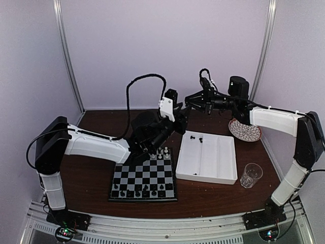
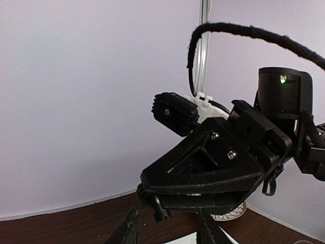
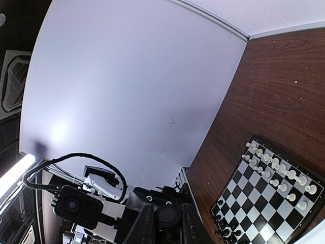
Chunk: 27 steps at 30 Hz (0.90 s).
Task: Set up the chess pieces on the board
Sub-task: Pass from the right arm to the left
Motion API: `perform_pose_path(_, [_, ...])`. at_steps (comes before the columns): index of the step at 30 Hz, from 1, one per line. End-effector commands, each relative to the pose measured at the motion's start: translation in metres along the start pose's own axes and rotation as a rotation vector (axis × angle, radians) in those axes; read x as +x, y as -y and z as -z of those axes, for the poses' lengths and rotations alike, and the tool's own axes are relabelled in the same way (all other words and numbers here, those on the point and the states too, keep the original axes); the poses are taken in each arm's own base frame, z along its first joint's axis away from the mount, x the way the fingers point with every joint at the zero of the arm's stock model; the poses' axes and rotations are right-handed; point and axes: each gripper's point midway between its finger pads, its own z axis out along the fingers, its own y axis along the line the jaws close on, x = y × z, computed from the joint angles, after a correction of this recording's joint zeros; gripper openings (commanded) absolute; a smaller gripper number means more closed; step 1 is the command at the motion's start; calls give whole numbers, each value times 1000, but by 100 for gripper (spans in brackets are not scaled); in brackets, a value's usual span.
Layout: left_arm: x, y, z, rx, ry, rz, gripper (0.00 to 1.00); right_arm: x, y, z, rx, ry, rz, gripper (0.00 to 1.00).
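My two grippers meet in the air above the table's back. The right gripper is shut on a small black chess piece that sticks out of its fingertips. The left gripper faces it, its fingers apart on either side just below the piece, not touching it. The board lies in front of the left arm. White pieces stand on its far rows and black pieces on its near row.
A white divided tray lies right of the board with a couple of black pieces in its far left part. A patterned plate sits at the back right. A clear glass stands near the tray's right corner.
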Motion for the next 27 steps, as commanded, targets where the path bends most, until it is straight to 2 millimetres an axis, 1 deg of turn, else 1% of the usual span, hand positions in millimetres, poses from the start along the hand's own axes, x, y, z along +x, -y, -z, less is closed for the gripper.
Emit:
perform_pose_path(1, [-9, -6, -8, -43, 32, -2, 39, -5, -24, 7, -37, 32, 59, 15])
perform_pose_path(6, [-7, -6, -13, -51, 22, -5, 37, -4, -25, 8, -37, 33, 62, 15])
perform_pose_path(12, [-3, -6, -17, -51, 6, -17, 31, 0, -20, 8, -28, 31, 50, 16])
perform_pose_path(17, [1, -8, -18, -54, -8, -13, 26, 1, -21, 6, -31, 29, 49, 16])
perform_pose_path(23, [3, -11, -19, -60, -18, -5, 25, 3, -23, 5, -40, 27, 48, 16])
perform_pose_path(27, [3, -10, -20, -52, -18, -1, 22, 4, -22, 4, -38, 23, 48, 16])
